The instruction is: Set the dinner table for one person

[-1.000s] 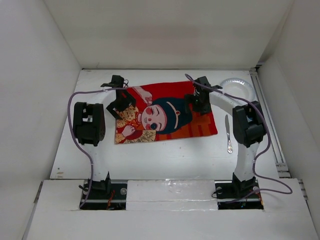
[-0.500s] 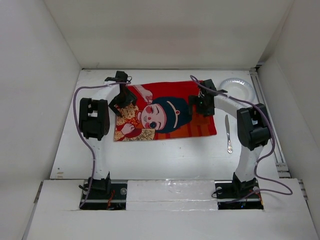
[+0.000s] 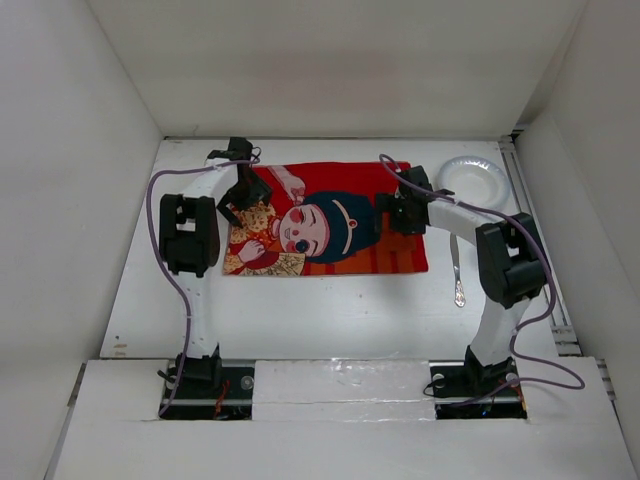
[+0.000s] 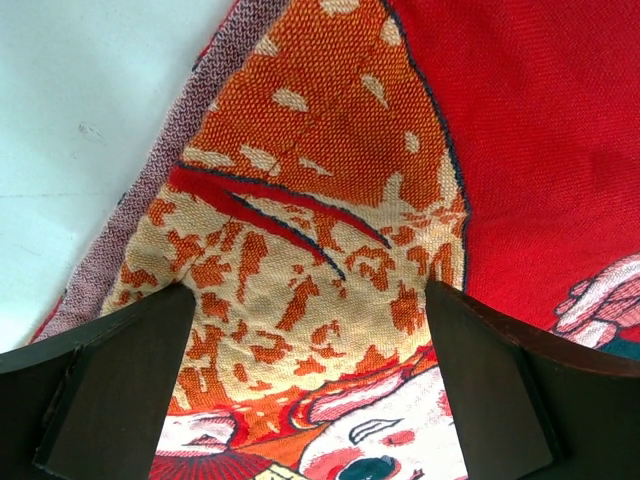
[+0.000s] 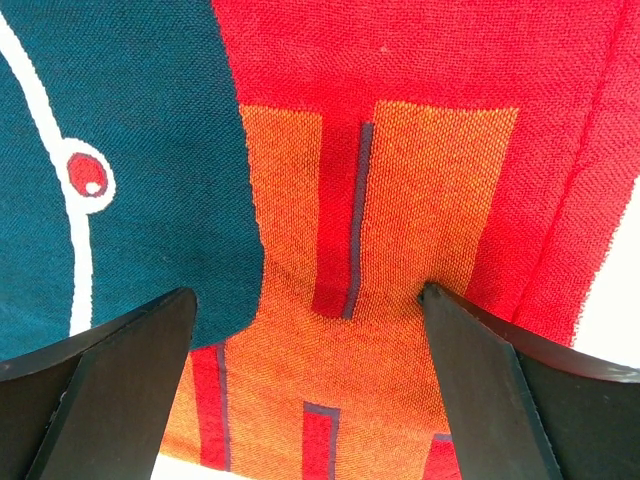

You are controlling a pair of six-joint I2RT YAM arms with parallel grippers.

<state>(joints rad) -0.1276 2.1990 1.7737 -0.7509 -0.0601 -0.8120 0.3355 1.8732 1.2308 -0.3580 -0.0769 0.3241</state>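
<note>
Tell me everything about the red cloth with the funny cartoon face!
The cloth is a woven rectangle, mostly red, with orange and cream patches and a cartoon figure wearing a dark teal hat. It lies flat on the white table, toward the far side, its long edges running left to right. A paler stitched border edges it. The left gripper and the right gripper both stand open over its two ends, fingertips seemingly resting on the weave.

The white dinner table [image 3: 330, 320] carries a red cartoon-figure placemat [image 3: 330, 225] lying flat at its middle. A white plate [image 3: 473, 180] sits at the far right, and a silver knife [image 3: 456, 268] lies just right of the mat.
</note>
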